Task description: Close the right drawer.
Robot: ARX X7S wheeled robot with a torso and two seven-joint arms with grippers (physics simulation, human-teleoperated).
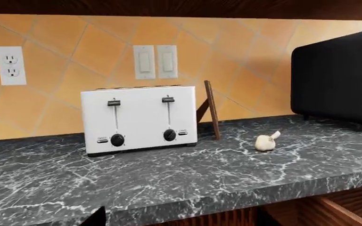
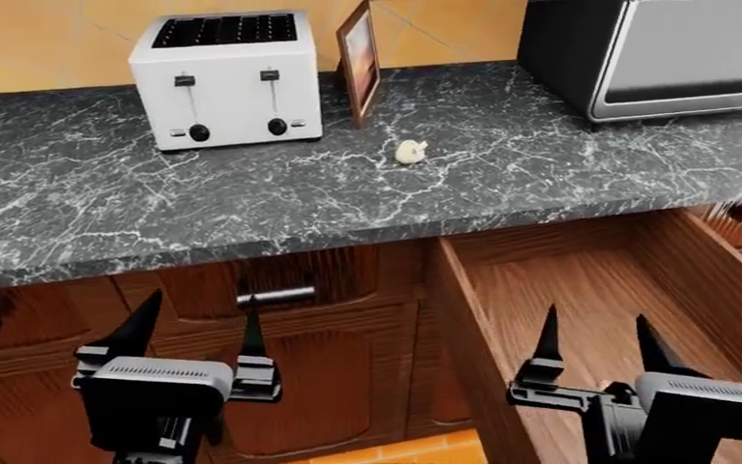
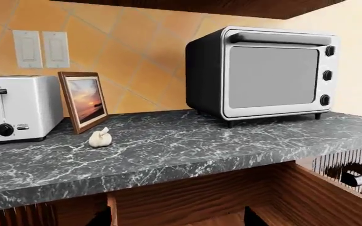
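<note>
The right drawer [image 2: 575, 280] stands pulled far out from under the counter, a deep box of reddish-brown wood with its left plank side [image 2: 464, 329] showing; its front and handle are out of view. My right gripper [image 2: 597, 317] hangs open above the drawer's inside, holding nothing. In the right wrist view the drawer's back wall [image 3: 187, 193] fills the gap between the open fingers [image 3: 102, 217]. My left gripper [image 2: 201, 304] is open in front of the closed cabinet fronts, left of the drawer. A corner of the drawer [image 1: 348, 207] shows in the left wrist view.
On the dark marble counter [image 2: 113, 203] stand a white toaster [image 2: 227, 77], a picture frame [image 2: 358, 63], a garlic bulb [image 2: 412, 151] and a black toaster oven [image 2: 655, 53]. A short drawer front with a silver handle [image 2: 274, 294] sits left of the drawer. Another drawer front sits to its right.
</note>
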